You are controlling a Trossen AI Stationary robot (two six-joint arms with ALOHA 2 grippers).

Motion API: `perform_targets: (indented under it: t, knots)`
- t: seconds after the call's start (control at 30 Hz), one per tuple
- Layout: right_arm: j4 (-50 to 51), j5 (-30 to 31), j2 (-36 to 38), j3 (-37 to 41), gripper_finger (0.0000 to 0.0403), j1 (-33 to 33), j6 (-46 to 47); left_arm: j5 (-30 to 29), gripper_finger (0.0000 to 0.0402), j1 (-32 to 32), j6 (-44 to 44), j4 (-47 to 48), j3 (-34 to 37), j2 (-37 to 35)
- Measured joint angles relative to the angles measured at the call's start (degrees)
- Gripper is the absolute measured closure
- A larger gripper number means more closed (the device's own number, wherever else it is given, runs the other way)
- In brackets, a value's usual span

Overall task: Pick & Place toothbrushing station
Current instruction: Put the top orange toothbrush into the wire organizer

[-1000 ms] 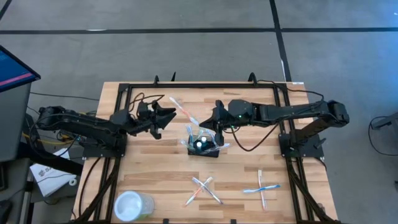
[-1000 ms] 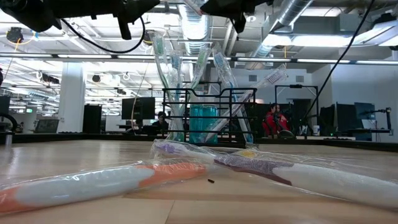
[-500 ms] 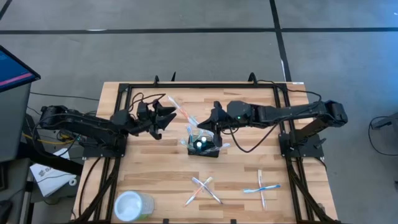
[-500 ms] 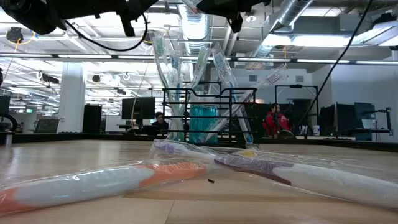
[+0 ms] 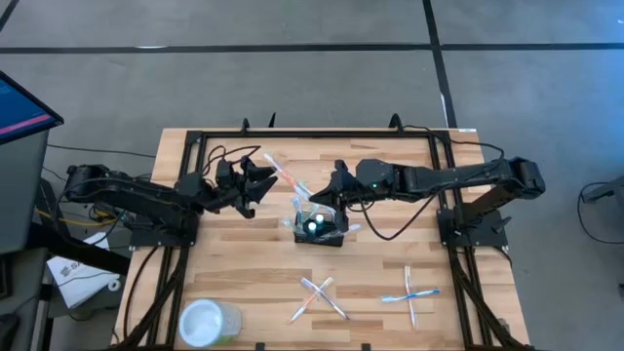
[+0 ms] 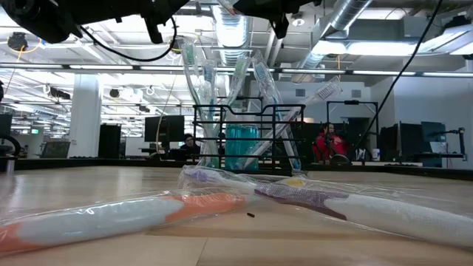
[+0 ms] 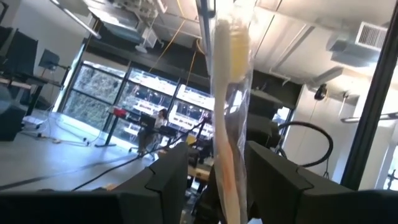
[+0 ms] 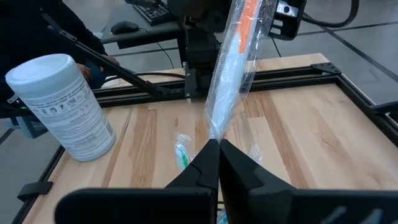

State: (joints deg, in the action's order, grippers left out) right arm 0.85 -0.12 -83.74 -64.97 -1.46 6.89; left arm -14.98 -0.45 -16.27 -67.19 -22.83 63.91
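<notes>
Right gripper (image 5: 331,185): above the table just behind the caddy; in its wrist view the two fingers (image 8: 208,163) are pinched together on the lower tip of a plastic-wrapped toothbrush (image 8: 231,56) with an orange end.
Left gripper (image 5: 261,180): raised over the left-centre of the table, its fingers (image 7: 168,177) set apart on either side of the same wrapped brush (image 7: 225,112); contact with the wrapper cannot be made out.
Held toothbrush: spans the gap between the two grippers, running diagonally in the high view (image 5: 286,175).
Toothbrushing station (image 5: 320,226): black wire-mesh caddy standing upright near the middle of the table (image 5: 234,263), just in front of the right gripper; it is not gripped by either arm.
Caddy contents: several wrapped toothbrushes (image 6: 244,77) stand in it, fanning out above the rim, with a teal object (image 6: 242,146) inside.
Loose toothbrushes: one crossed pair (image 5: 317,295) lies at the front centre, another crossed pair (image 5: 409,295) at the front right, both well apart from the caddy.
Wipes canister (image 5: 208,322): at the front left corner, white, upright, seen beside the table frame in the right wrist view.
</notes>
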Motion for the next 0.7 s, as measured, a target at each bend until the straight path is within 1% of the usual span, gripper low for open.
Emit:
perform_targets:
  t: [0.13,0.4,0.5,0.6,0.7]
  knots:
    - [0.2,0.0,0.0,0.0,0.0403,-0.1,0.1,0.0,0.0247,0.0,0.0,-2.7,-0.3,1.7]
    - [0.9,0.1,0.0,0.0,0.0403,-0.4,0.7,0.5,0.0257,0.0,2.7,-2.7,-4.7,6.2]
    - [1.8,0.1,0.0,0.0,0.0403,-0.8,0.7,0.5,0.0265,0.0,2.8,-2.7,-5.1,6.4]
    - [1.7,0.1,0.0,0.0,0.0403,-0.8,0.7,0.5,0.0286,0.0,2.8,-2.1,-5.1,6.4]
    - [1.9,0.1,0.0,0.0,0.0403,-0.8,0.6,1.4,0.0323,0.0,2.8,-2.0,-5.1,6.4]
